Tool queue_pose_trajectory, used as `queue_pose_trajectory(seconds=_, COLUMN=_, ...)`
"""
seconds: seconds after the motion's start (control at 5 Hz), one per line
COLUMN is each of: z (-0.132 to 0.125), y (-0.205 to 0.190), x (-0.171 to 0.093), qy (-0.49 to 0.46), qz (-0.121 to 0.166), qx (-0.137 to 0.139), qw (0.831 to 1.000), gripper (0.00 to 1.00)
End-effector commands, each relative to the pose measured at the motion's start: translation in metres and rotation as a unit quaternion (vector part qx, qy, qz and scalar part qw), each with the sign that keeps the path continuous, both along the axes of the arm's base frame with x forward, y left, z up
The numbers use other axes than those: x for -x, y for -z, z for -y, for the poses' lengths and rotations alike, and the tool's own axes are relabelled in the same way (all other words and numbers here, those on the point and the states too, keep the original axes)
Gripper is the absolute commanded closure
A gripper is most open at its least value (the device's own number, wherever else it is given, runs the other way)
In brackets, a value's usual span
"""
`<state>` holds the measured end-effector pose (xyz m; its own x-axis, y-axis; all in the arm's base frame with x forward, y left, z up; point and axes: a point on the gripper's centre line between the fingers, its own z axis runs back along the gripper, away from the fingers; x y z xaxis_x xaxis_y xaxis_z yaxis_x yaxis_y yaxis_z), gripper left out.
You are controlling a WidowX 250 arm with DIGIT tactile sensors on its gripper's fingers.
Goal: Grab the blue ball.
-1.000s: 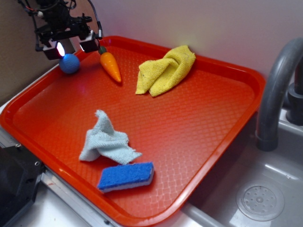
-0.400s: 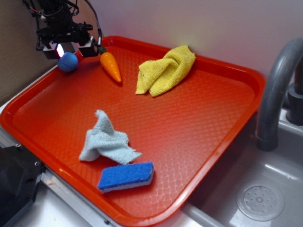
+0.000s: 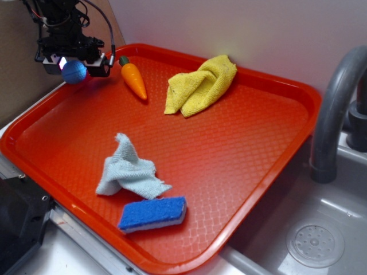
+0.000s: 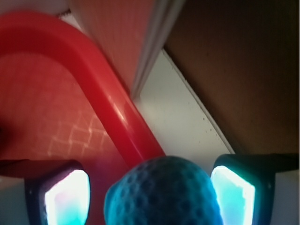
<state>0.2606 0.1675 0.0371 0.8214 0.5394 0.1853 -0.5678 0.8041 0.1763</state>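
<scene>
Partly hidden, blue ball fills gripper.

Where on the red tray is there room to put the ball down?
The biggest bare patch of the tray lies right of the yellow cloth and grey cloth, toward the faucet. The back-left corner, by the carrot and gripper, is crowded.

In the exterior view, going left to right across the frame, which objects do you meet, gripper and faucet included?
gripper holding the blue ball → toy carrot → yellow cloth → grey faucet. The light blue cloth and blue sponge overlap the carrot's span, so they are left out.
</scene>
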Motion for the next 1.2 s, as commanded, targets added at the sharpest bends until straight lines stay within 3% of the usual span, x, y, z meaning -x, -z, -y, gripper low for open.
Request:
queue_pose_trajectory(seconds=0.0, z=-0.004, y=-0.016, x=0.002, qy=-0.001, qz=0.021, qx=-0.018, qw=1.0, gripper=1.0)
queue_pose_trajectory(seconds=0.6, z=0.003, y=-0.02, x=0.005, qy=0.005, qz=0.018, qx=-0.014, qw=1.0, gripper=1.0)
queue_pose_trajectory(seconds=0.8, z=0.027, y=-0.048, x=0.012, qy=0.035, qz=0.014, qx=0.047, qw=0.998, gripper=1.0)
queue_pose_trajectory(seconds=1.0, z=0.071, y=-0.099, x=0.03, qy=0.094, qz=-0.028, qx=0.065, qw=0.993, gripper=1.0)
